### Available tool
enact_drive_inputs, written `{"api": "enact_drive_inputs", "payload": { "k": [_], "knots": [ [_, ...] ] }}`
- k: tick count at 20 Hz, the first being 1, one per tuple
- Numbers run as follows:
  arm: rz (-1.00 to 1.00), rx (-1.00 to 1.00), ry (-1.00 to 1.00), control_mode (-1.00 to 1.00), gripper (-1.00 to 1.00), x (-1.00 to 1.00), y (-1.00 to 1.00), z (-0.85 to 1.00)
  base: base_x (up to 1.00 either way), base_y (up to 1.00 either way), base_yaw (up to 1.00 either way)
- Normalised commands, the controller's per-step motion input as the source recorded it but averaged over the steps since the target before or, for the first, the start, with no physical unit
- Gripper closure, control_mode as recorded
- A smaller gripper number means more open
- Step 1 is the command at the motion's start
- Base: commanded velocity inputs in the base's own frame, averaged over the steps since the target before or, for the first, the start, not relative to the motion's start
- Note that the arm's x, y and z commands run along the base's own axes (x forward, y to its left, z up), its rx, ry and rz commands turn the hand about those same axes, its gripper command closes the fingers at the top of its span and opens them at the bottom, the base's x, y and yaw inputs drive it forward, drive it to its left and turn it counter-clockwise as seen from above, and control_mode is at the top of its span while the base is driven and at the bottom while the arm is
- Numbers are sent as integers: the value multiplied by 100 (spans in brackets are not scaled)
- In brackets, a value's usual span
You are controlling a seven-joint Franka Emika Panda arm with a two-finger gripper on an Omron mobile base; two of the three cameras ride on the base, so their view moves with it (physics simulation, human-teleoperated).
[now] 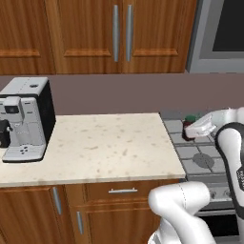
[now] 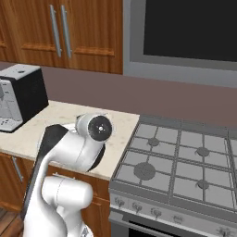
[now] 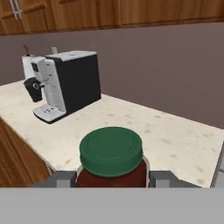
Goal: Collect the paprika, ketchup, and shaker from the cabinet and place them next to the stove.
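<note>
My gripper (image 1: pixel 193 129) is shut on the paprika (image 1: pixel 189 125), a squat dark-red jar with a green lid. It hangs in the air to the left of the grey stove (image 1: pixel 202 159), close to the counter's edge. In the hand view the paprika (image 3: pixel 111 151) sits between the two grey fingers (image 3: pixel 59 178), its lid facing the camera. The stove (image 2: pixel 185 157) with grey grates and front knobs lies to the right of the counter. The ketchup, the shaker and the doorless cabinet niche are out of view.
A beige stone counter (image 1: pixel 105 143) runs left of the stove. A black-and-silver coffee machine (image 1: pixel 24 119) stands at its far left. Wooden cabinets with long metal handles (image 1: pixel 121 33) hang above, and a grey appliance with a dark front (image 2: pixel 185 37) is above the stove.
</note>
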Motion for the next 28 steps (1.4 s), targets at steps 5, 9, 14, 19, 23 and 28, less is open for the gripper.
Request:
{"api": "enact_drive_inputs", "payload": {
  "k": [5, 9, 14, 19, 23, 28],
  "knots": [
    [31, 0, 0, -100, 100, 34, -43, -35, 0, 0, 0],
    [22, 0, -1, -100, 100, 46, -19, -21, 0, 0, 0],
    [11, 0, 0, -100, 100, 53, -2, -11, 0, 0, 0],
    [10, 0, 0, -100, 100, 56, 0, -17, 0, 0, 0],
    [10, 0, 0, -100, 100, 52, 0, -25, 0, 0, 0],
    [9, 1, 0, -100, 100, 48, 0, -21, 0, 0, 0]
  ]
}}
